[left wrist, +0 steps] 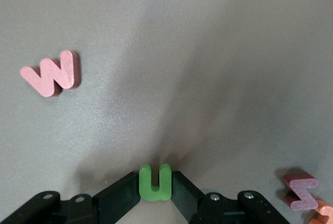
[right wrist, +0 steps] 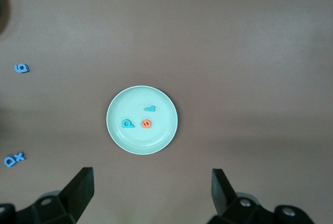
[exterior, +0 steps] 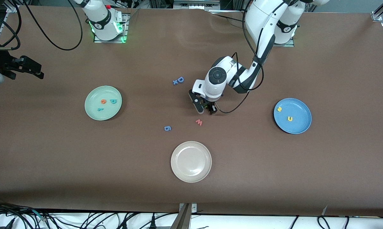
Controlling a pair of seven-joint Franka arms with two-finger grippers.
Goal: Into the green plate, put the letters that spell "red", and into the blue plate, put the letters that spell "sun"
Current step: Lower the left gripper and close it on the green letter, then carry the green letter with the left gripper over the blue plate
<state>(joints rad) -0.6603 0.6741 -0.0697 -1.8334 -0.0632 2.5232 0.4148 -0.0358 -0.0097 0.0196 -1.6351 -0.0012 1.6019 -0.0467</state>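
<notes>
The left gripper (exterior: 206, 110) is down at the table's middle, shut on the green "n" (left wrist: 155, 186); its fingers (left wrist: 117, 195) press the letter's two sides. The blue plate (exterior: 301, 109), toward the left arm's end, holds the yellow "s" (exterior: 279, 109) and yellow "u" (exterior: 290, 119). The green plate (exterior: 92, 111), toward the right arm's end, holds the orange "e" (exterior: 103, 101), teal "d" (exterior: 113, 101) and teal "r" (exterior: 100, 109). The right gripper (right wrist: 152, 185) hangs open high above the green plate (right wrist: 130, 101), holding nothing.
A salmon-pink "w" (exterior: 199, 122) lies just nearer the camera than the left gripper. A blue "6" (exterior: 167, 128), a blue "D" (exterior: 180, 79) with a small "x" (exterior: 175, 82), and a beige plate (exterior: 191, 149) also sit mid-table. Another pink letter (left wrist: 301, 191) lies beside the left gripper.
</notes>
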